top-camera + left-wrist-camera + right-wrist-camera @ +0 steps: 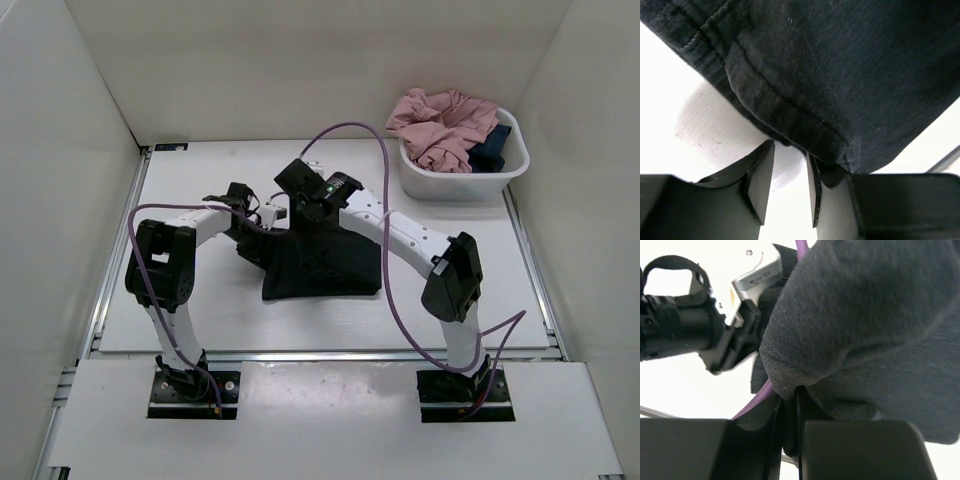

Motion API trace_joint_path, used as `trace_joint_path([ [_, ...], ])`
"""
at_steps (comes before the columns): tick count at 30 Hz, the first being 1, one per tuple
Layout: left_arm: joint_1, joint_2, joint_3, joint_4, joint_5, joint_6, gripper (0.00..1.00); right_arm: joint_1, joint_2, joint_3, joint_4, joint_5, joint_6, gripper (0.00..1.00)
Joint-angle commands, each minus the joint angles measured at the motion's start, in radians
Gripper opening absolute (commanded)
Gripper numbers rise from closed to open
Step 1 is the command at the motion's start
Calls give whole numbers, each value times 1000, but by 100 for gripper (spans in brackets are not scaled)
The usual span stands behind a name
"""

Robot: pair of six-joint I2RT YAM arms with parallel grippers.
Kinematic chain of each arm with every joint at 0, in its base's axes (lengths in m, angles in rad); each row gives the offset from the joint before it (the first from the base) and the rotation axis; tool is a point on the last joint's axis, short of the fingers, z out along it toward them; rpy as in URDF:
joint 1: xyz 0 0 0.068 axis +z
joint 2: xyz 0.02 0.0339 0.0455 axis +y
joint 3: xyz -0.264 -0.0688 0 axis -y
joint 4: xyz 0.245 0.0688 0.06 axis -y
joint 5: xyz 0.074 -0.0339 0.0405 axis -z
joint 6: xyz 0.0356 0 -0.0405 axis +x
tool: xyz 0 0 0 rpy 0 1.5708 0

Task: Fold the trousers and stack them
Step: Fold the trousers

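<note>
- Left pincer (pixel 787 185): fingers part-spread, nothing between them. The stitched hem of the trousers (pixel 322 268) touches one fingertip (pixel 813 167).
- Right pincer (pixel 789 415): pressed together, pinching a fold of the trousers, with black cloth bulging over the jaws.
- Trousers: black and bunched at the middle of the tabletop, drawn up to a peak at my right pincer.
- White tub (pixel 420 182): at the far right corner of the tabletop. It holds a crumpled pink garment (pixel 445 125) heaped above the rim and a dark blue garment (pixel 497 150) at its right side.
</note>
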Motion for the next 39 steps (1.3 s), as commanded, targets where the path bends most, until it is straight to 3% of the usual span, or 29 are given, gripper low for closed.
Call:
trace_joint_path([
  [1, -7, 43, 4, 11, 20, 30, 45, 13, 26, 24, 233, -112, 111, 0],
  [3, 2, 52, 14, 11, 20, 30, 46, 27, 49, 8, 233, -135, 149, 0],
  [7, 11, 76, 35, 2, 29, 30, 51, 46, 58, -86, 407, -198, 188, 0],
  [9, 12, 76, 46, 2, 51, 19, 52, 46, 72, -86, 455, -230, 177, 7],
  [13, 44, 89, 64, -27, 60, 19, 59, 81, 103, -26, 477, -282, 72, 35],
  [15, 56, 89, 75, -27, 43, 19, 65, 101, 103, 3, 451, -282, 6, 67],
  [17, 80, 74, 84, -38, 2, 19, 68, 130, 86, 3, 417, -261, -80, 75],
  [21, 166, -5, 107, -47, -70, 10, 71, 170, -64, -121, 463, -178, -191, 83],
  [23, 218, -40, 124, -58, -169, 10, 73, 170, -188, -260, 507, -144, -202, 84],
  [28, 323, -166, 187, -67, -337, 21, 74, 156, -418, -485, 506, 131, -150, 90],
  [30, 332, -236, 228, -93, -313, 62, 74, 101, -431, -534, 404, 172, -67, 90],
  [33, 207, -305, 250, -138, -187, 111, 74, 15, -431, -613, 331, 172, 31, 67],
  [35, 135, -336, 275, -161, -98, 120, 74, -14, -422, -694, 365, 160, 53, 40],
  [36, 102, -347, 275, -161, 4, 111, 76, -43, -422, -721, 386, 160, 82, 30],
  [39, -13, -300, 275, -147, 86, 78, 76, -121, -387, -800, 474, 102, 122, 8],
])
